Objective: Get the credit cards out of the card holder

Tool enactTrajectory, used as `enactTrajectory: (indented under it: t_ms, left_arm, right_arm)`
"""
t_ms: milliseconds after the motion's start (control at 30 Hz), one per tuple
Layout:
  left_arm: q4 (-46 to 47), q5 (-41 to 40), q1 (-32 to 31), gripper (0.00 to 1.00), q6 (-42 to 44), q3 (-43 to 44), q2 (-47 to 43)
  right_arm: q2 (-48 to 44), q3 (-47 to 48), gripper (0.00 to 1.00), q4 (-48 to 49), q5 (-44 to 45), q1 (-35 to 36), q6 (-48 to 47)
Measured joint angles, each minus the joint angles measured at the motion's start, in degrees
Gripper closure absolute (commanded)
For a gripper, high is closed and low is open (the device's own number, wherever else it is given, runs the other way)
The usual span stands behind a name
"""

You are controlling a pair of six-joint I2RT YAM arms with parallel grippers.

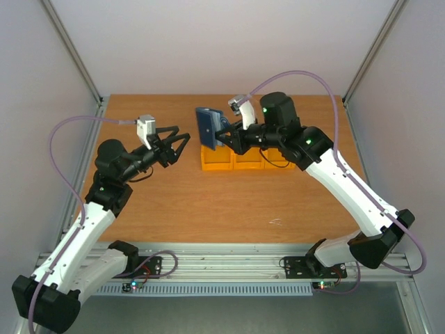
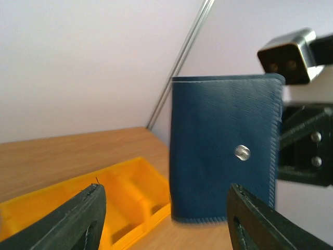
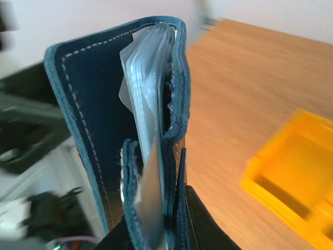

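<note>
- A robot lab cell here: white panels and aluminium posts box in a wooden table.
- Left arm and right arm sit bolted to a metal rail.

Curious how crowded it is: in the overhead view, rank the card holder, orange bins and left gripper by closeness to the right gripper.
1. card holder, held in the right gripper.
2. orange bins, close beside it.
3. left gripper, open, farther left.

wooden table (pale walls)
</note>
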Motion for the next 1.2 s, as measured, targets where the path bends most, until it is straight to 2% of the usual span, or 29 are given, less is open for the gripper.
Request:
enactTrajectory:
  t_ms: [100,200,267,333,467,733,800,900,1033,1100,1200]
  left_arm:
    - [-3.69,-0.02,0.17,0.34,6.47,-0.90,0.26]
    - [-6.54,2.54,-0.04,0.32,11.15,-1.05,0.24]
    - [-7.78,2.38,-0.15,0.28,12.22,-1.07,0.24]
    - [-8.79,1.81,-0.17,0.19,12.39,-1.07,0.24]
    - [-9.68,1.75,-0.17,0.02,11.87,-1.09,0.24]
    - [-9.81,-0.11,-0.28,0.03,9.44,-1.68,0.26]
    - [-9.68,-1.40,-0.28,0.06,8.24,-1.73,0.26]
    - [-9.31,-2.84,-0.26,0.15,6.49,-1.73,0.26]
    - [-9.03,-3.17,-0.35,0.48,5.35,-1.81,0.20]
    - [-8.87,-2.75,-0.33,0.58,4.44,-2.10,0.20]
    - [-7.32,-0.02,-0.24,0.87,4.11,-2.62,0.22]
  right_arm:
    - [0.83,1.46,0.99,-7.17,21.49,4.94,3.30]
    - [3.48,4.96,0.99,-13.18,37.73,11.56,5.33]
    - [5.70,7.50,0.99,-15.93,46.29,15.37,6.05]
    - [7.69,9.64,0.99,-17.70,51.76,17.99,6.45]
    - [11.37,13.03,0.99,-19.41,56.87,20.85,7.17]
    - [15.69,17.64,0.99,-21.11,56.81,22.82,6.88]
    - [15.69,17.64,0.99,-21.11,54.82,23.02,6.54]
    - [14.97,17.38,0.99,-20.90,52.02,23.06,5.77]
    - [11.19,13.81,0.99,-18.32,48.96,22.84,4.31]
    - [8.39,11.08,0.99,-16.52,46.07,22.80,3.45]
    - [4.85,7.96,0.99,-14.16,41.05,22.60,2.14]
